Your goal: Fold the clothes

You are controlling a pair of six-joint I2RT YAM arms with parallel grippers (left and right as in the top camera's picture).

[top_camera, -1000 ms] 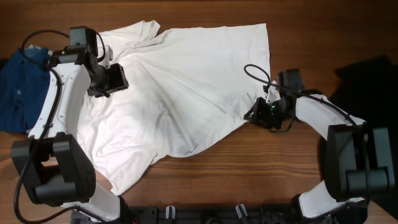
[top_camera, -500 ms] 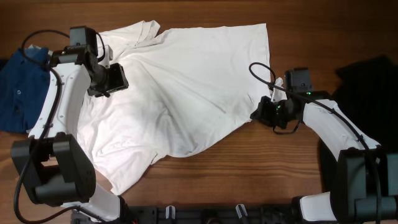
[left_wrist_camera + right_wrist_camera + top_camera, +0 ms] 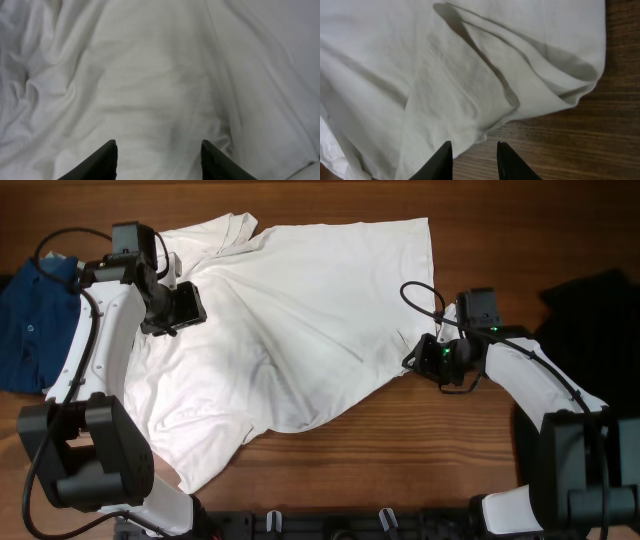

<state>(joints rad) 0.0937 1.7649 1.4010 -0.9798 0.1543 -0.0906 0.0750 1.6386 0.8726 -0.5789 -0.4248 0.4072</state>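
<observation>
Light falls evenly from above in the overhead view. The T-shirt [image 3: 300, 310] glows bright white, close to washed out, with only soft grey shading in its creases. The table [image 3: 480, 240] is a warm mid-brown without glare.

The left wrist view is dimmer, flat and slightly soft. Ahead of the left gripper [image 3: 159, 161] the cloth reads as hazy grey ripples, and the fingers [image 3: 105, 162] are black silhouettes.

The right wrist view is sharper. Ahead of the right gripper [image 3: 475, 161] a fold throws a dark, crisp-edged shadow, and the wood grain to its right is clear. The cloth there carries a faint greenish-grey tint.
</observation>
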